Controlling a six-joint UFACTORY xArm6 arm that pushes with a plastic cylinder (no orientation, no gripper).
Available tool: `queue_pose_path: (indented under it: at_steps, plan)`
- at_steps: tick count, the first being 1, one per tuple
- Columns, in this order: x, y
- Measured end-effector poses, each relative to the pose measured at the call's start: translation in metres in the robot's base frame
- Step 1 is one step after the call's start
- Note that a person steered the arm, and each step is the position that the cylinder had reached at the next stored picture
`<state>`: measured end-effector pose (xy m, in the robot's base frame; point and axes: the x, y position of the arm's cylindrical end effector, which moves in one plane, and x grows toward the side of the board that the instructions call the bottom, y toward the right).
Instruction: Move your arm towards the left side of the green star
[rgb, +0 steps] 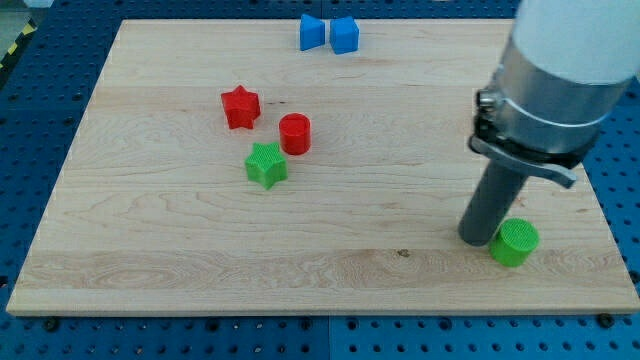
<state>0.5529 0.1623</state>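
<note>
My tip (477, 240) (a bare rod, holding nothing) rests just left of the green cylinder (516, 243), well right of the green star (266, 165).

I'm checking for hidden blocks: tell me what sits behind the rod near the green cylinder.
Only bare board shows around my tip, which sits just left of the green cylinder. The rod and its wide mount cover the board behind them, so that strip cannot be seen.

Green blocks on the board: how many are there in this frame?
2. The green star sits left of centre, just below the red cylinder. The green cylinder is at the view's lower right, right beside my tip. The arm could hide others.
</note>
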Motion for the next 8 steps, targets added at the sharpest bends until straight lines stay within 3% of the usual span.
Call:
queue_pose_path:
  at_steps: [2, 4, 6, 7, 8]
  plan:
    - [0.002, 0.029]
    - [-0.001, 0.001]
    - [-0.005, -0.207]
    - [-0.034, -0.303]
    - [-0.093, -0.335]
